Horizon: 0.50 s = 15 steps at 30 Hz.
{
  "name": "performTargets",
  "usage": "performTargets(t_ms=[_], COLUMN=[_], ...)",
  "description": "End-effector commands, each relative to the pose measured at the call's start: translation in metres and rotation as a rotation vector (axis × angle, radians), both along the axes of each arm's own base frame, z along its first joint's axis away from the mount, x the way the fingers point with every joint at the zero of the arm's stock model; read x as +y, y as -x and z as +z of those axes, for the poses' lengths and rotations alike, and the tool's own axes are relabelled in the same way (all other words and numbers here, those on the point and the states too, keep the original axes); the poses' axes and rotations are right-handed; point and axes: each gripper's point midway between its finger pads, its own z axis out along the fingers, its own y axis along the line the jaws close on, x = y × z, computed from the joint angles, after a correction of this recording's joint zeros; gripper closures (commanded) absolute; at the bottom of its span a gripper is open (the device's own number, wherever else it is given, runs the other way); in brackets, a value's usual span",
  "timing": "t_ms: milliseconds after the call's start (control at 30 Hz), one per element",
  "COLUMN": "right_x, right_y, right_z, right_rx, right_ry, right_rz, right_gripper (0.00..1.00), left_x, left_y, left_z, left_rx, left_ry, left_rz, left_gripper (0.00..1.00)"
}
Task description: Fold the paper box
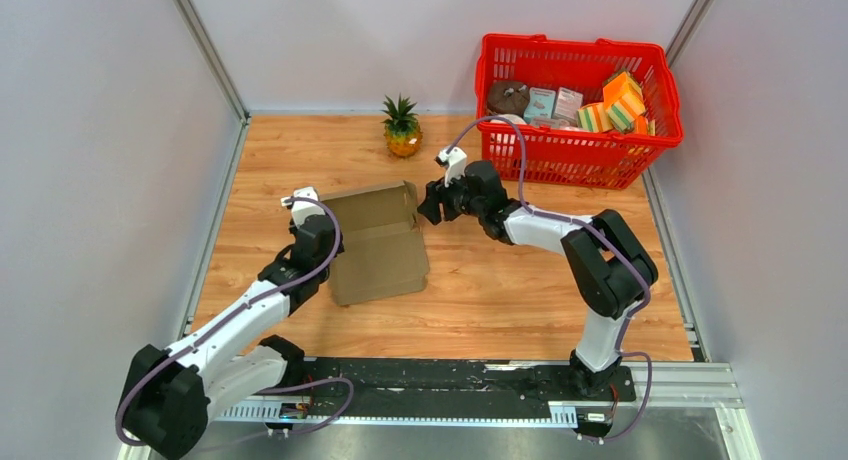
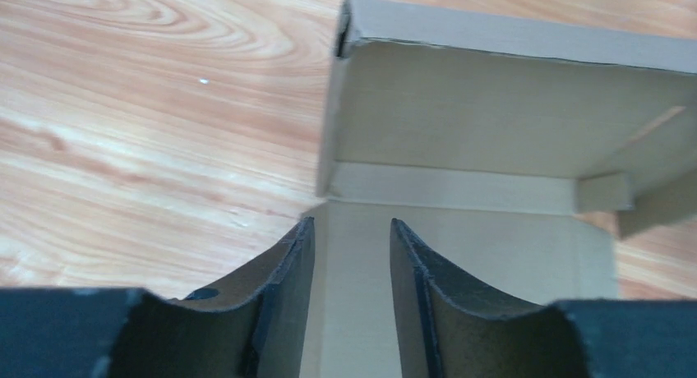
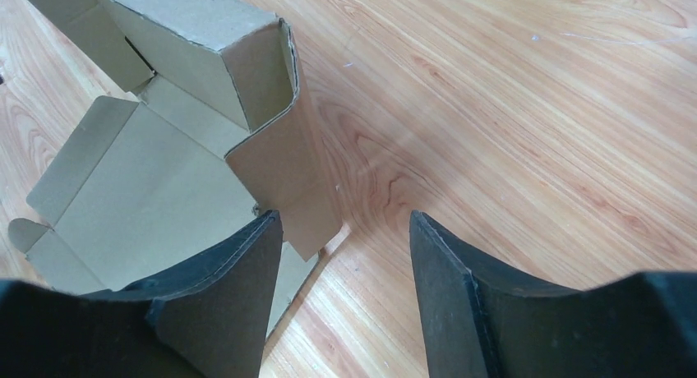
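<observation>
The paper box is plain brown cardboard lying on the wooden table, its far end folded up into a raised wall with side flaps. My left gripper is at the box's left edge. In the left wrist view its jaws stand a little apart over the flat panel of the box, holding nothing. My right gripper is at the box's far right corner. In the right wrist view it is wide open and empty, its left finger beside a bent side flap of the box.
A red basket with small colourful packages stands at the back right. A toy pineapple stands at the back centre. Grey walls close in the table at the left, right and back.
</observation>
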Motion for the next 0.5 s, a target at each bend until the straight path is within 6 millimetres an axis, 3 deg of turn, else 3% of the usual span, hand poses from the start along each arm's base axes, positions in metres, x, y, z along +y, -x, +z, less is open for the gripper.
performTargets(t_ms=[0,100,133,233,467], right_x=[-0.008,-0.012,-0.011,-0.011,-0.008], right_y=[-0.004,-0.003,-0.003,-0.003,-0.003], right_z=[0.033,0.032,0.035,0.033,0.028], right_rx=[-0.059,-0.056,-0.062,-0.058,-0.043], right_ry=[-0.045,-0.044,-0.05,-0.051,-0.061], right_rz=[-0.037,-0.042,-0.042,-0.041,-0.03], right_gripper=[0.38,0.38,0.39,0.39,0.39], left_x=[0.03,0.035,0.032,0.029,0.024], left_y=[-0.008,-0.023,-0.025,-0.043,-0.062], left_z=[-0.001,0.002,-0.008,-0.002,-0.004], left_rx=[-0.002,-0.02,0.018,0.024,0.024], left_ry=[-0.129,-0.147,-0.162,-0.179,-0.22], left_rz=[0.092,0.11,0.074,0.06,-0.003], left_gripper=[0.56,0.58,0.58,0.59,0.62])
